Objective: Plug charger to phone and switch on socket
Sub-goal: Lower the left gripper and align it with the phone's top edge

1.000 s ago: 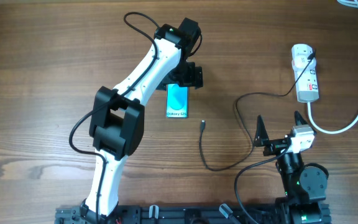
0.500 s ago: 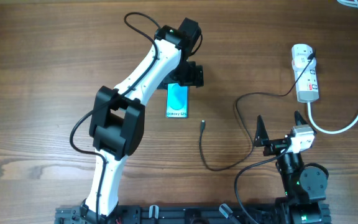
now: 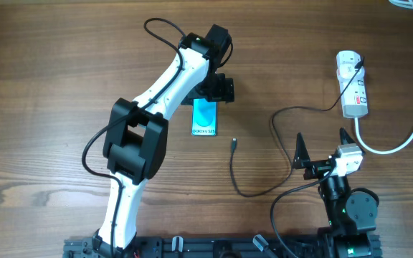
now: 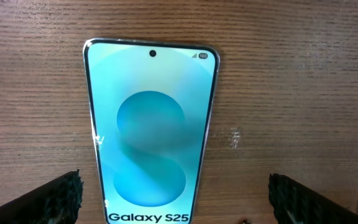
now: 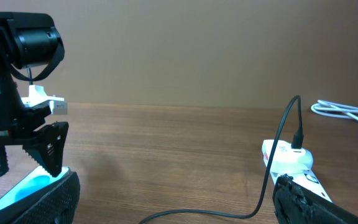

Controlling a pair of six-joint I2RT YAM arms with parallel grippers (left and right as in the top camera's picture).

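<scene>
Small rectangular smartphone w/ bright cyan screen (image 3: 204, 118) lies flat on the brown wood-grain desk (image 3: 49, 86), approx. mid-desk, screen up, "Galaxy S25" text at the short edge nearest the robot base. Left arm reaches over it. Left fingers (image 4: 55, 200) are spread wide apart, nothing clamped. In the wrist view one sits either side of the phone, and overhead puts them above its far end. Contact w/ phone: can't tell.

Right fingers (image 3: 299, 150) also wide apart, nothing between them, raised over the right side of the desk, well apart from the phone.

Thin black charger cable (image 3: 234, 143): small connector tip lies on the desk just right of the phone's near corner, not touching it. Cable loops toward the base, passes the right fingers, then runs up to a black plug in the small white oblong power strip (image 3: 352, 84) at far right. Red-marked switch position: can't tell. Thick white cord (image 3: 400, 143) trails from the strip, curving right.
</scene>
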